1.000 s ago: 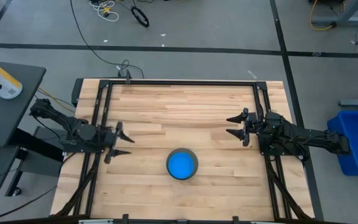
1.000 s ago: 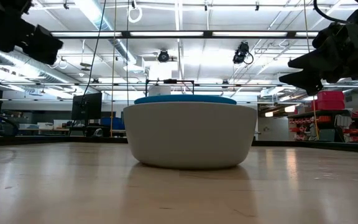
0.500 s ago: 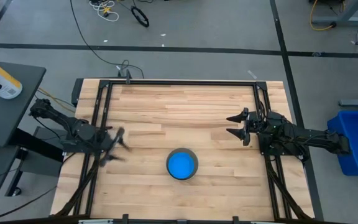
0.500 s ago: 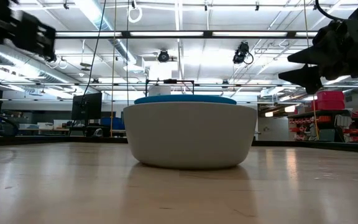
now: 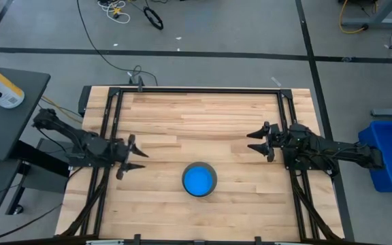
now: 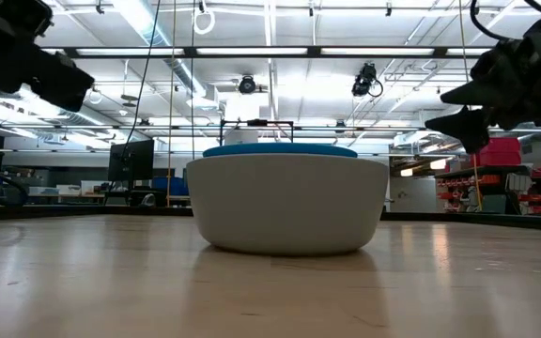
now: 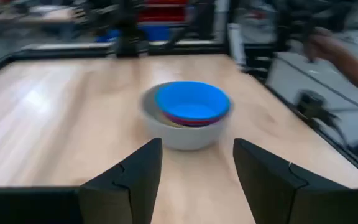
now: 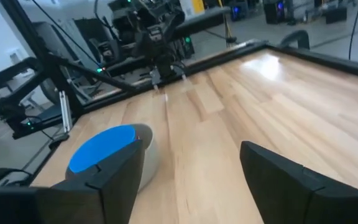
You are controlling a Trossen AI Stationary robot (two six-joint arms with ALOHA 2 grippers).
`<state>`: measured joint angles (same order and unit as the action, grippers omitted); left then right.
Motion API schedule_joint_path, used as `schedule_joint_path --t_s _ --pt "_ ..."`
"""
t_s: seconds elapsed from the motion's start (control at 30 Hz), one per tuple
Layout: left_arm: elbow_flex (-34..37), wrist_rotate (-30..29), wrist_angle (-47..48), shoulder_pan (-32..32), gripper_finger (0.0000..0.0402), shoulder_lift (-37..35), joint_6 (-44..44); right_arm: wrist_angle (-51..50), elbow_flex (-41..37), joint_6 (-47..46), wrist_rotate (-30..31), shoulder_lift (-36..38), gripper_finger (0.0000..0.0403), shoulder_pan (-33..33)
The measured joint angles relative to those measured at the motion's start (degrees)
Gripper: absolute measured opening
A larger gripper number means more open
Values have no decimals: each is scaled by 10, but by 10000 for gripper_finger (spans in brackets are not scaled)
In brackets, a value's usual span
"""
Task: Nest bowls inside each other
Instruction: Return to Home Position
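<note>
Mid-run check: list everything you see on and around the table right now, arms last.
Grey bowl: one, grey, mid-table, outermost.
Bright blue bowl: one, bright blue, nested topmost in the grey bowl.
Reddish rim: one, sliver under the bright blue bowl.
Table: one, light wood.
Bin: one, blue, floor at right.
Bottle: one, white-yellow, side stand at left.
Left end effector: one, dark, open, empty, left of the bowls.
Right end effector: one, dark, open, empty, right of the bowls.
</note>
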<state>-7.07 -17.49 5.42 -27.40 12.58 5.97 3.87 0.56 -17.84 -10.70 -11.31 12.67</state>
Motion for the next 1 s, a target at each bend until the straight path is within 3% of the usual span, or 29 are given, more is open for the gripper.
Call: schedule_joint_path --t_s 0.1,0.33,0.5,0.67,0.77,0.93,1.0 --pt "32 21 -36 0 206 -24 -22 -8 0 -9 0 0 266 0" --pt "53 -28 -63 1 205 -125 -81 -5 0 -13 -6 0 250 0" --pt "43 -121 -35 1 205 -125 -92 4 0 -7 -30 1 240 0" --pt "27 -156 26 2 205 -125 -65 7 0 8 -36 1 234 -1" --pt "12 -165 92 2 205 -125 -33 45 0 27 -79 2 231 -1" --pt "10 -146 87 2 205 -125 -30 130 0 121 -254 2 235 -1" --pt "10 -143 85 2 205 -125 -28 154 0 120 -288 2 238 -1"
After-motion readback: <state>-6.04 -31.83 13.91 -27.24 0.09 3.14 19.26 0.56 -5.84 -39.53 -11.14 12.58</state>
